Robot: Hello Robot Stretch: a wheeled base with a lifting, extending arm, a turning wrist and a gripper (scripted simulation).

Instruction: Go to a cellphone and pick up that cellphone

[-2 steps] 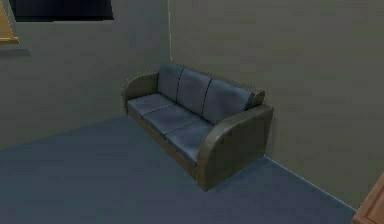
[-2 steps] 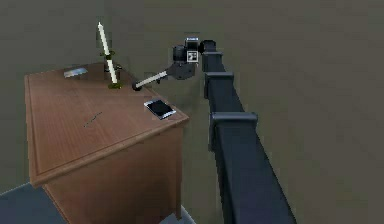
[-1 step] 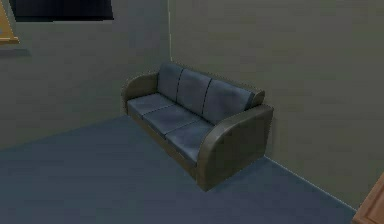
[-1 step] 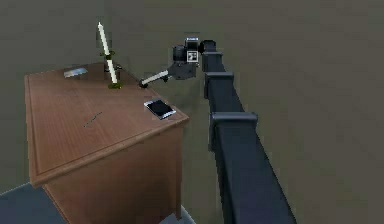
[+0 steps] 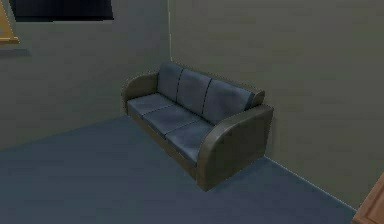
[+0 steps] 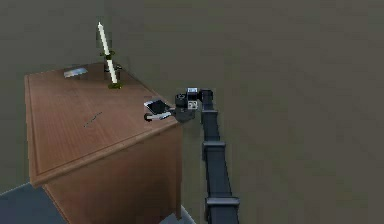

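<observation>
A small white-edged cellphone with a dark screen (image 6: 155,106) lies near the right edge of a brown wooden table (image 6: 90,125) in the arm side view. The dark arm (image 6: 213,160) rises from the bottom edge and ends at two white marked squares (image 6: 198,97). Left of them, the gripper (image 6: 168,111) reaches to the table's right edge, right by the cellphone. I cannot tell whether it holds anything or touches the phone.
On the table stand a tall white candle in a brass holder (image 6: 108,60) and a flat grey object (image 6: 76,72) at the back. A pen-like mark (image 6: 92,120) lies mid-table. In the forward view a dark blue sofa (image 5: 195,110) fills a room corner, with bare blue floor (image 5: 80,175) in front.
</observation>
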